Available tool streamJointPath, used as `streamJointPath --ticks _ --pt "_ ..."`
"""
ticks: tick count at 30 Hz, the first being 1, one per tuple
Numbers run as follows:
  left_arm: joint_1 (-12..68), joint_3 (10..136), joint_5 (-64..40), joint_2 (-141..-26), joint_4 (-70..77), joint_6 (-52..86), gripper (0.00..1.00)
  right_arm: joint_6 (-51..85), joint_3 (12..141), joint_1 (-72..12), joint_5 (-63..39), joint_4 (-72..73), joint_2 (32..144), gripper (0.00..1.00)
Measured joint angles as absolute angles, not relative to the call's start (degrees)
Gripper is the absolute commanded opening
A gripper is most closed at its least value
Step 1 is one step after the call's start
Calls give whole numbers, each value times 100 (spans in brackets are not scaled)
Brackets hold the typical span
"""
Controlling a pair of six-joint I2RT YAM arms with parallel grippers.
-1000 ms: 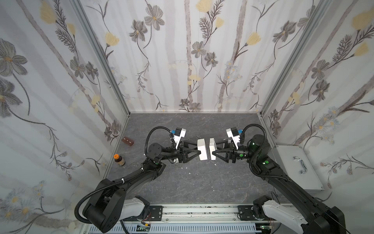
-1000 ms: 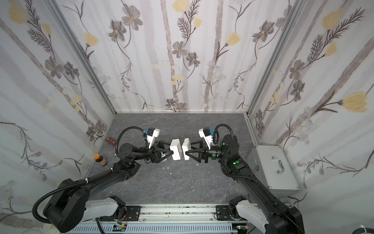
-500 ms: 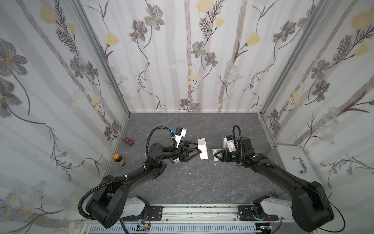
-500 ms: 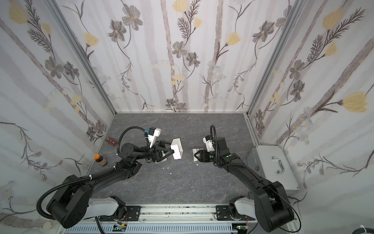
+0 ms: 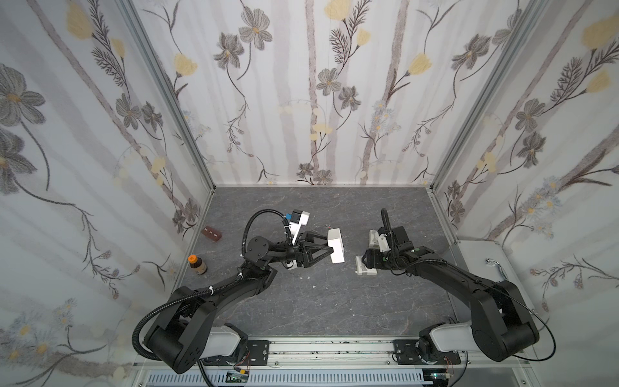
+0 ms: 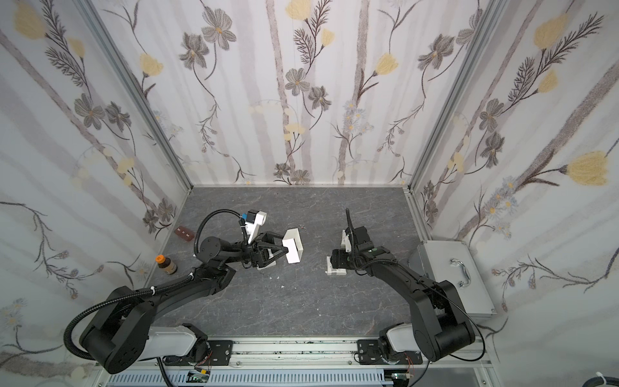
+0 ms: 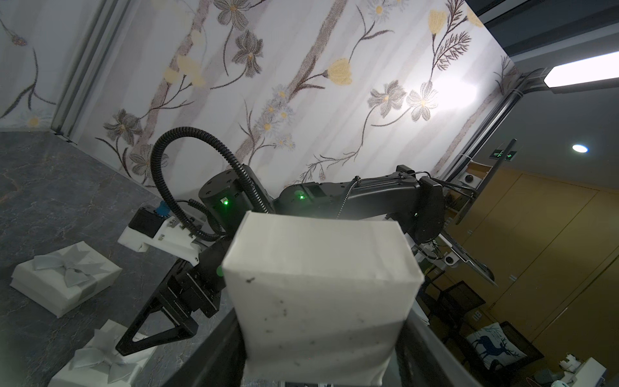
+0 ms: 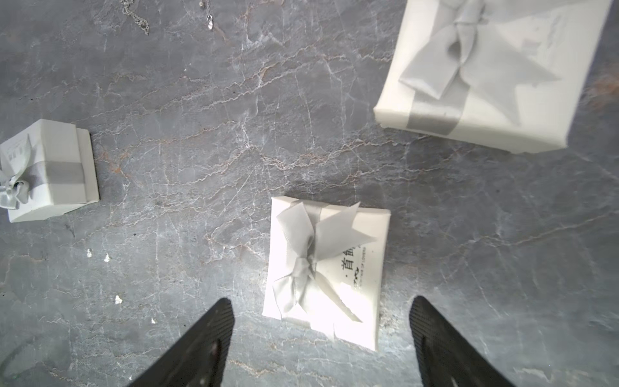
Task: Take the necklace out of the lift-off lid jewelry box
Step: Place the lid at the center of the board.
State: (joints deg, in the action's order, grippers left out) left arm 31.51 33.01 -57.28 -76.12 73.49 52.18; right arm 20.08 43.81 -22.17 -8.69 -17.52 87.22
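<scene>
We find the left hand (image 5: pixel 330 250) clenched on the box (image 5: pixel 336 246), which it holds off the table (image 5: pixel 301 301). The right hand (image 8: pixel 321 301) is released: its fingers (image 8: pixel 214 335) are spread and empty above the bow-tied lid (image 8: pixel 326 274), which lies flat on the table. The necklace (image 8: pixel 135 16) lies on the bare table, outside the box and apart from the lid

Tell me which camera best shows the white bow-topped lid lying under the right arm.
The right wrist view: the lid lies whole, bow and printed writing plain, framed by the open fingers. In both top views it is a small white patch, partly hidden. The left wrist view crops it at the edge.
</scene>
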Motion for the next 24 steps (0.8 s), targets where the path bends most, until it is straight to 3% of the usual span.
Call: streamJointPath --ticks 3,13,18,24 --pt "3148 3310 -5734 -7620 7384 5264 67 1863 4414 -2217 -1081 -1726 8340 67" --pt "3148 3435 -5924 -7793 7710 5555 67 1811 4510 -2241 -3658 -443 6420 45" --pt "3144 3518 -5990 -7826 7778 5634 67 2045 4510 -2410 -4427 366 6114 42" --pt "3144 3555 -6023 -7837 7778 5701 68 2139 4624 -2742 -4582 716 6366 39"
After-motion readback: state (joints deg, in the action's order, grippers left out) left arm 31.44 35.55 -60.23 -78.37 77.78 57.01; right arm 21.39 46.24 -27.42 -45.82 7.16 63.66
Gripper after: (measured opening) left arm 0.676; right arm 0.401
